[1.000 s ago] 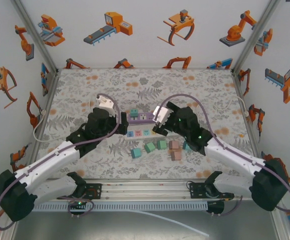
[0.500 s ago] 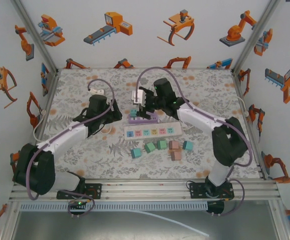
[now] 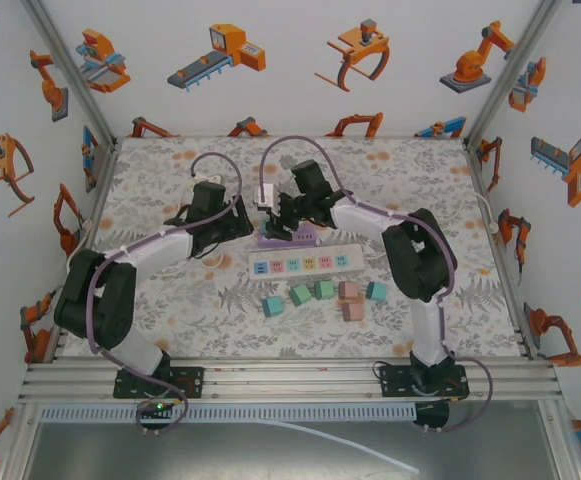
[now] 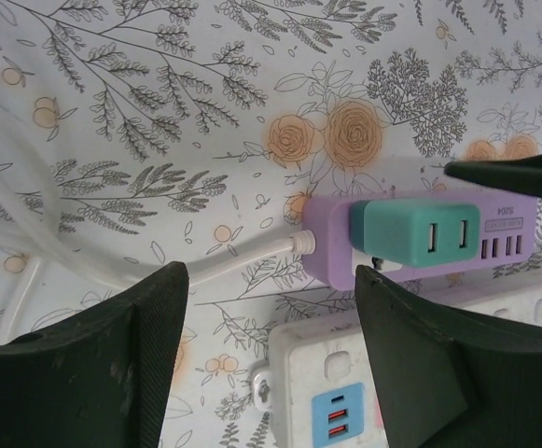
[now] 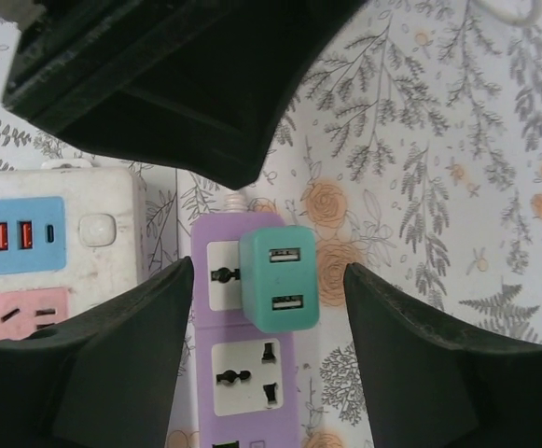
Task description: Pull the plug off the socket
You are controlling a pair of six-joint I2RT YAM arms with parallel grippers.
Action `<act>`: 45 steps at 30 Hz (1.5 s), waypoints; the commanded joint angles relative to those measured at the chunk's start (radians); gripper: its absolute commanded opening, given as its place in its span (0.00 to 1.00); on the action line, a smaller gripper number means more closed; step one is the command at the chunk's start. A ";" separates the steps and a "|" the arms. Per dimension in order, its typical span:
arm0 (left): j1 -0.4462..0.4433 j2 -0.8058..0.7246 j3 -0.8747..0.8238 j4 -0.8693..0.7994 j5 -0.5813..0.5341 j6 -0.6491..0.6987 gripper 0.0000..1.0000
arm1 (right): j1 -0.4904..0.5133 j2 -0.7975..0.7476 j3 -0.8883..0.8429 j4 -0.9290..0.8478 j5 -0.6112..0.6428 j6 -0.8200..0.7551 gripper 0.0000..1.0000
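Both open, nothing held: right pincer straddles teal plug in purple socket, left pincer hangs at its left end, white strip just nearer.

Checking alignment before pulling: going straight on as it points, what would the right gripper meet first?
Likely the teal plug, seated in the purple socket strip, framed between its fingers; depth is unclear.
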 commanded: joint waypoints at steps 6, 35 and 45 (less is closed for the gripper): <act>0.004 0.081 0.043 0.045 0.071 -0.028 0.67 | -0.010 0.022 0.051 -0.036 -0.059 0.005 0.53; -0.001 0.198 0.070 -0.052 0.074 0.004 0.67 | -0.011 0.077 0.136 -0.104 -0.056 0.011 0.32; -0.015 0.213 0.060 -0.119 0.016 0.036 0.68 | -0.020 0.057 0.141 -0.082 -0.098 0.068 0.23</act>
